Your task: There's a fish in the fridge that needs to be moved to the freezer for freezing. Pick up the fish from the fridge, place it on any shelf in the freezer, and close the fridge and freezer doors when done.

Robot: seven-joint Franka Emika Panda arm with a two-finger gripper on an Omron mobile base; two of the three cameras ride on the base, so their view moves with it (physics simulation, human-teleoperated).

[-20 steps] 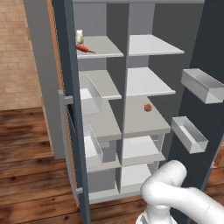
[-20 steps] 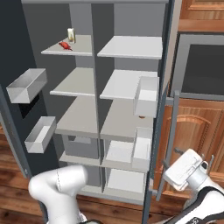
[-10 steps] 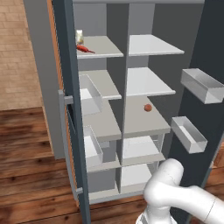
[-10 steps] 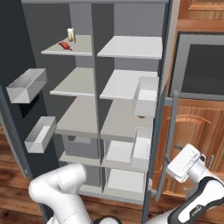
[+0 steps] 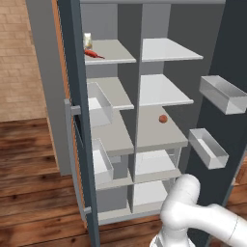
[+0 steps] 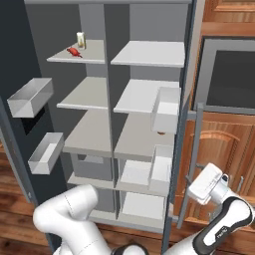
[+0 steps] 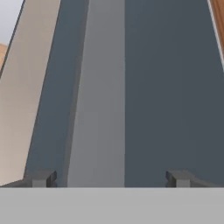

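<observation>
Fish (image 5: pixel 93 53) on top freezer shelf — doors (image 7: pixel 175 87) open — jaws spread facing door handle (image 7: pixel 98 109).

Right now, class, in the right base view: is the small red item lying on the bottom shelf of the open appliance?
No. The small red item lies on the top left shelf, beside a pale upright container.

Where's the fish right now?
The fish lies on the top left shelf, beside a small pale jar; in the right base view it shows top left too.
</observation>
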